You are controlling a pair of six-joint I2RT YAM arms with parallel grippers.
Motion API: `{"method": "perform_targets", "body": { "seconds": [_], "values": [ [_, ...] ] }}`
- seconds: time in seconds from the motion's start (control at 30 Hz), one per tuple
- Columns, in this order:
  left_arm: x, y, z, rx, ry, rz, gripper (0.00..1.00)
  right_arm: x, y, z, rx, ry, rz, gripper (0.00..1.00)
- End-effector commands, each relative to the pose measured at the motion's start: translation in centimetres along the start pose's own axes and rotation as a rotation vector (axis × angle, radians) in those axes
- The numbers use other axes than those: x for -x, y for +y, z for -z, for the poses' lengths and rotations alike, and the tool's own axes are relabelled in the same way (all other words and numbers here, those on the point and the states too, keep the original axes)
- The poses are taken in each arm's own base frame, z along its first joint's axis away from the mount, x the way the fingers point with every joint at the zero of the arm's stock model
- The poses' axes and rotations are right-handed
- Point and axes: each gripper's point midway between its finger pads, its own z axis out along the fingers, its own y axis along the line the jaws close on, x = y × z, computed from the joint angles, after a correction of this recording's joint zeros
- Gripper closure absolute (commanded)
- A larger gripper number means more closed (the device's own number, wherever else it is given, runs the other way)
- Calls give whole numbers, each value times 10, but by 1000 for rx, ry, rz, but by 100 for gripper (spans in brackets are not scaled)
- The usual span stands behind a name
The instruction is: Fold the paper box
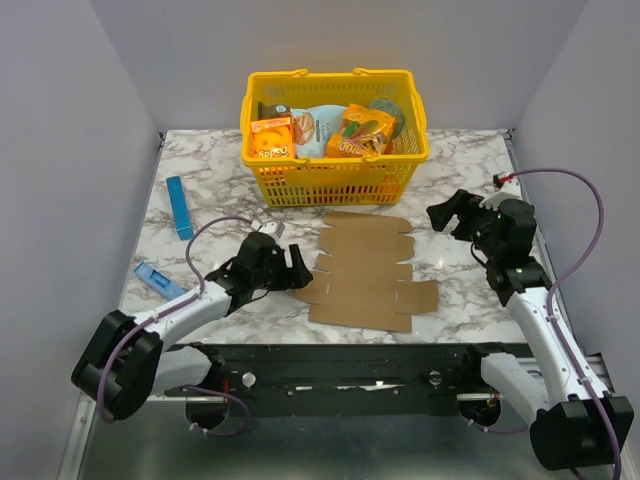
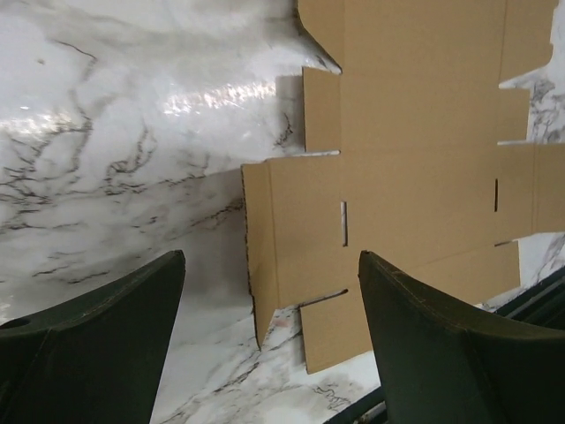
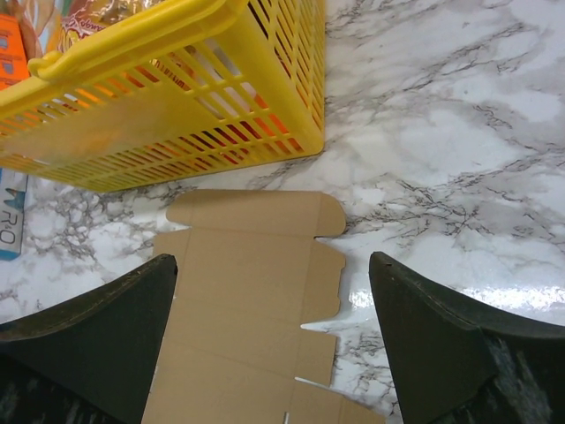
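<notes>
The paper box [image 1: 365,270] is a flat brown notched cardboard sheet lying on the marble table in front of the yellow basket. My left gripper [image 1: 298,268] hovers at the sheet's left edge, jaws open and empty; in the left wrist view the sheet [image 2: 415,168] fills the upper right and its left flap edge lies between the fingers [image 2: 106,344]. My right gripper [image 1: 448,213] stands open just right of the sheet's far right corner. From the right wrist the sheet [image 3: 252,300] lies flat below the basket, between the open fingers [image 3: 441,344].
A yellow basket [image 1: 335,170] with orange snack boxes and other packets stands behind the sheet, and also shows as the basket [image 3: 177,115] in the right wrist view. A slim blue box [image 1: 179,207] and a smaller blue item [image 1: 158,279] lie on the left. The black table rail [image 1: 350,365] runs along the front.
</notes>
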Motion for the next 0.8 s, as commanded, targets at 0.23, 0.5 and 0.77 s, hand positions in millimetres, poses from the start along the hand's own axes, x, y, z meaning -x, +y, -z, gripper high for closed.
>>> {"method": "perform_targets", "body": {
  "seconds": [0.23, 0.5, 0.77],
  "values": [
    [-26, -15, -20, -52, 117, -26, 48, -17, 14, -3, 53, 82, 50, 7],
    [-4, -51, -1, -216, 84, -235, 87, -17, 34, -1, 138, 99, 122, 8],
    [35, -102, 74, -384, 69, -612, 100, -16, 131, 19, 564, 155, 302, 6]
  ]
}}
